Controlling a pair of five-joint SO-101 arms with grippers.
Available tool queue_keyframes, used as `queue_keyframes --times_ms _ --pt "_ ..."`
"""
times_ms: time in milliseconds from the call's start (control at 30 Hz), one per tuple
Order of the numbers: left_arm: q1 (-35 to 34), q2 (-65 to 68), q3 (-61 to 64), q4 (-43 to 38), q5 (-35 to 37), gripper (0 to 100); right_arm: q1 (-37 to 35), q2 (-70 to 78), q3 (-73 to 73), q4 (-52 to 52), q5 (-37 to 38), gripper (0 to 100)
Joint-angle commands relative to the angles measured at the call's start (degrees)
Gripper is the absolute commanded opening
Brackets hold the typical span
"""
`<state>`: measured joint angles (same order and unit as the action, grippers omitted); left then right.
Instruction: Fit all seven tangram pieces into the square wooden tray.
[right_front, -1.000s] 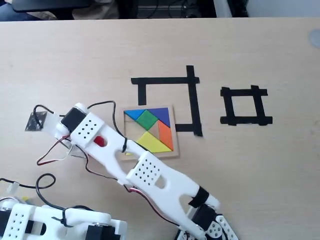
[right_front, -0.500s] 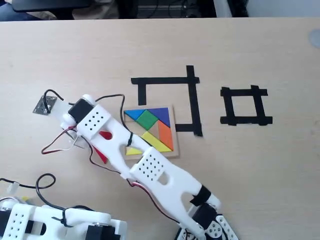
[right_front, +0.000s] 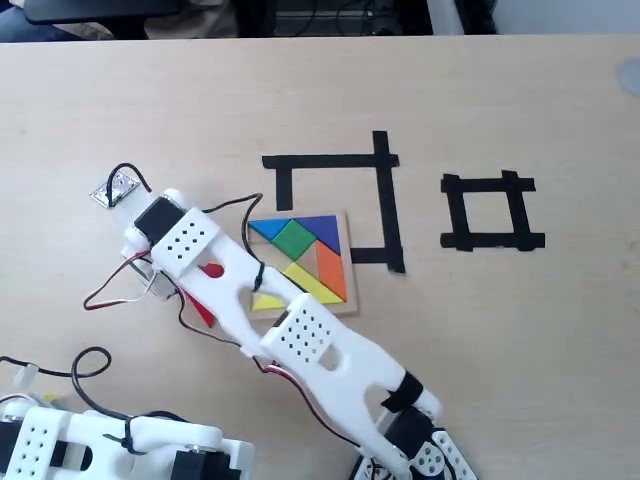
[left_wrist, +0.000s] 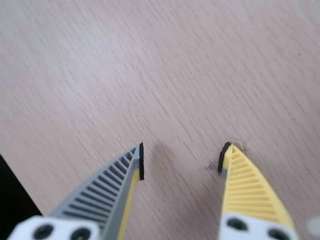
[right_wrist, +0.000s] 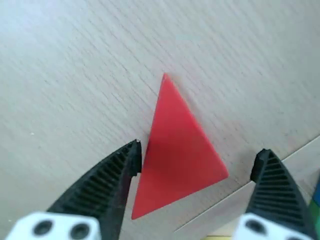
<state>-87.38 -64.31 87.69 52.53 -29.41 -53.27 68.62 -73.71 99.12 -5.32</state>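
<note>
The square wooden tray (right_front: 351, 270) lies mid-table with blue, green, orange and yellow pieces (right_front: 296, 240) in it. A red triangle (right_front: 203, 312) lies flat on the table just left of the tray, partly under the right arm (right_front: 300, 345), which stretches from the front edge over the tray's near-left corner. In the right wrist view my right gripper (right_wrist: 199, 155) is open, black fingers either side of the red triangle (right_wrist: 175, 150), with the tray's edge (right_wrist: 215, 212) close by. My left gripper (left_wrist: 180, 160) is open over bare wood, holding nothing.
Two black tape squares mark the table: a large one (right_front: 385, 200) behind the tray and a smaller one (right_front: 490, 212) to the right. The left arm (right_front: 120, 440) sits folded at the front left with loose cables (right_front: 90, 365).
The right arm's far end has swung away from the front edge and slightly right. The red triangle now shows beside the arm instead of only through its hole.
</note>
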Motion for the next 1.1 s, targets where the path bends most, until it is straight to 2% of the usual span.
queue_keyframes --times_ms 0,367,533,733,933,1067 --pt "0.5 0.1 0.1 -0.7 0.0 26 -0.4 -2.3 -0.3 1.6 -0.6 34.6" --pt "0.5 0.1 0.1 -0.7 -0.1 26 -0.1 0.0 -0.1 1.6 -1.1 34.6" --pt "0.5 0.1 0.1 -0.7 -0.1 26 0.7 0.1 0.3 1.8 -6.2 34.5" --pt "0.5 0.1 0.1 -0.7 -0.1 26 0.7 0.0 2.6 2.0 -8.7 34.3" --pt "0.5 0.1 0.1 -0.7 -0.1 26 0.7 0.0 3.5 2.1 -8.9 21.9" --pt "0.6 0.1 0.1 -0.7 -0.1 26 0.4 0.0 3.5 2.1 -8.8 25.0"
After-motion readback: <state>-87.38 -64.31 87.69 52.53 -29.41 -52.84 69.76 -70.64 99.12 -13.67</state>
